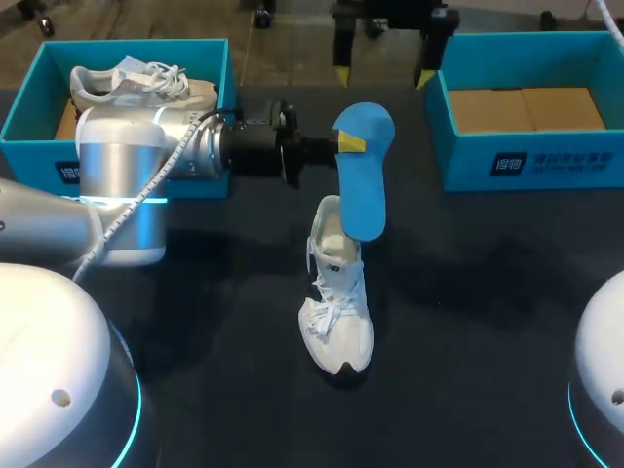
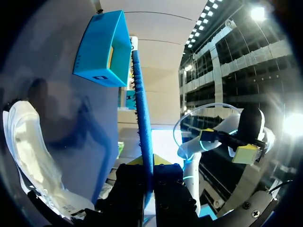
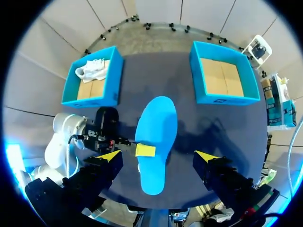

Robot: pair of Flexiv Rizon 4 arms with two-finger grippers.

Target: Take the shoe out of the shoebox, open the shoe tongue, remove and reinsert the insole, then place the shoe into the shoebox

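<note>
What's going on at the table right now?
The left end effector is shut on the blue insole, holding it in the air over the white shoe, which sits on the table between two shoeboxes. The right end effector hangs open high above, holding nothing. A second shoe sits in the left shoebox; the right shoebox holds none.

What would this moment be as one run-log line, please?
left gripper: shut on blue insole, over white shoe on table | right gripper: open, empty
</note>
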